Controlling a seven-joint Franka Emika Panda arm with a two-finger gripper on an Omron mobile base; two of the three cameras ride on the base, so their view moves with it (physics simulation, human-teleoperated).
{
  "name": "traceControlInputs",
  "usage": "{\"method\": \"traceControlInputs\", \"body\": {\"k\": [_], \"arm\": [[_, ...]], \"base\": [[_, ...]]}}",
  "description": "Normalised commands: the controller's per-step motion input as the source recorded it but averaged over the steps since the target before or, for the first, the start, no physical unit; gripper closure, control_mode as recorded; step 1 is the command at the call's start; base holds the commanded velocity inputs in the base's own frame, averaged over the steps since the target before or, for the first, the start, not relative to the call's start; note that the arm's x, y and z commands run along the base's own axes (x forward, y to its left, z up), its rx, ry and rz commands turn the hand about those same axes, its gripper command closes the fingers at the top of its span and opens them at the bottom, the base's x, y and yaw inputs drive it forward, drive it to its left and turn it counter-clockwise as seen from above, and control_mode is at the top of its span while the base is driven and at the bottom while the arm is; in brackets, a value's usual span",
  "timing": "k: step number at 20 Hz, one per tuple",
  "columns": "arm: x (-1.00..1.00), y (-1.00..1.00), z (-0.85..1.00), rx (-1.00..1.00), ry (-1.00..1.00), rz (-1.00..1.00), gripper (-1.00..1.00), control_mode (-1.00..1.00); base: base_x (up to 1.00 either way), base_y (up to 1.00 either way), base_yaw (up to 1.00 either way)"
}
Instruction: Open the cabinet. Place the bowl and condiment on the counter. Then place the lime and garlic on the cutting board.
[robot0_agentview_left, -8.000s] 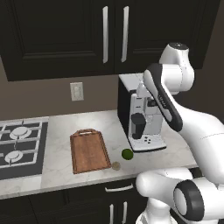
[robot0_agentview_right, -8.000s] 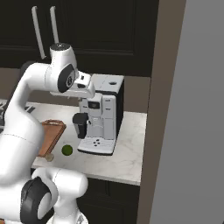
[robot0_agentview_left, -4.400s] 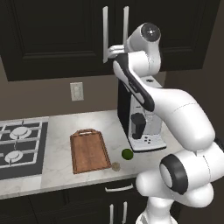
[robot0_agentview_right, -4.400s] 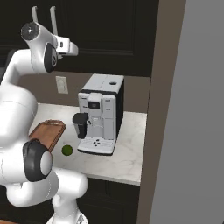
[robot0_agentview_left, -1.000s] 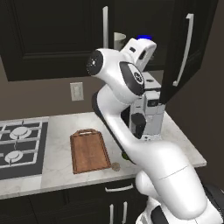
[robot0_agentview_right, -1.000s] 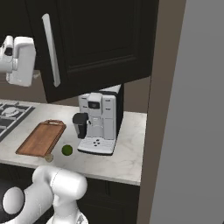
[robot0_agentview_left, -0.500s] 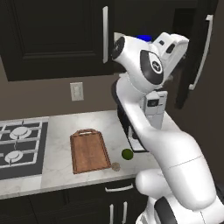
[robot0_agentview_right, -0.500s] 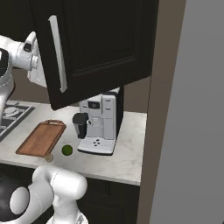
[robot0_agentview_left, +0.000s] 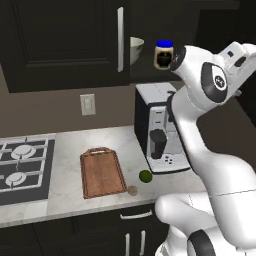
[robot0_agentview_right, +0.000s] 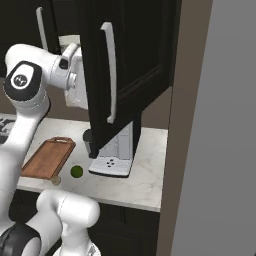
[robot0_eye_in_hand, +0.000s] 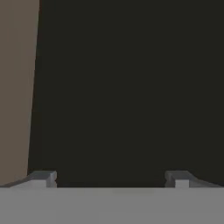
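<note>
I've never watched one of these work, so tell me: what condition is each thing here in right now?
cabinet: right door swung open, left door shut
bowl: upright on the cabinet shelf
condiment: lidded, upright on the shelf
gripper: open, empty
cutting board: flat, bare
lime: on the counter
garlic: on the counter

Your arm rises from the base, bends at a high elbow and reaches up and to the side at upper-cabinet height. Your gripper has its jaws spread wide, with nothing between the fingertips.
</note>
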Motion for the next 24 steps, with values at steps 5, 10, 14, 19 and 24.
{"method": "traceControlInputs", "body": {"k": [5, 10, 14, 19, 24], "arm": [[0.09, -0.98, 0.0, 0.09, -0.06, -0.04, -1.0, -1.0], [0.15, -0.43, -0.07, 0.05, 0.0, 0.0, -1.0, -1.0], [-0.5, 0.51, -0.24, 0.02, -0.19, 0.13, -1.0, -1.0], [-0.47, 1.0, -0.09, 0.11, -0.25, 0.25, -1.0, -1.0], [-0.02, 1.0, 0.0, 0.29, -0.08, 0.34, -1.0, -1.0]], "base": [[0.0, 0.0, 0.0], [0.0, 0.0, 0.0], [0.0, 0.0, 0.0], [0.0, 0.0, 0.0], [0.0, 0.0, 0.0]]}}
